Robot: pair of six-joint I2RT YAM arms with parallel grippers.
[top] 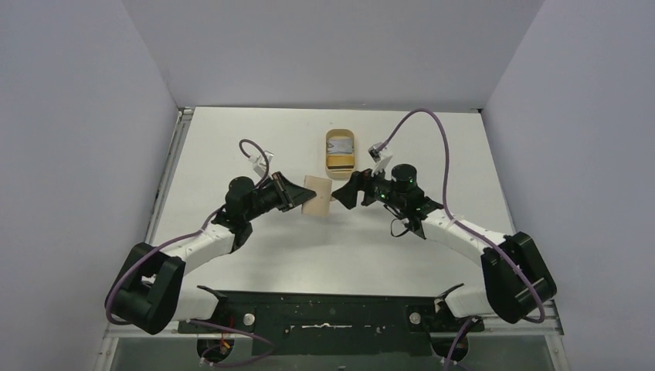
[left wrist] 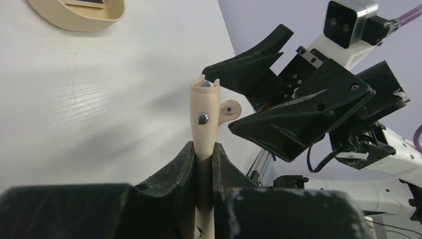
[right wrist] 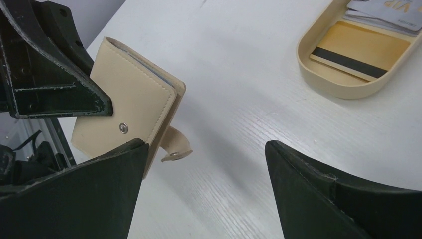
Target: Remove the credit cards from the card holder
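Surface (top: 255,154): oval dish (right wrist: 318,74) holds loose cards (right wrist: 358,50)
Card holder (right wrist: 134,107): raised off surface, strap loose
Left gripper (left wrist: 202,152): fingers clamped on holder
Right gripper (right wrist: 206,147): fingers apart, empty
Credit card (left wrist: 205,84): pinch only its pale-blue edge, pull straight

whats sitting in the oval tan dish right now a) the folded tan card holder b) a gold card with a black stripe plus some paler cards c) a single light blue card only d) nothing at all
b: the right wrist view shows a gold card with a black stripe lying flat inside the dish, with pale grey cards at its far end.
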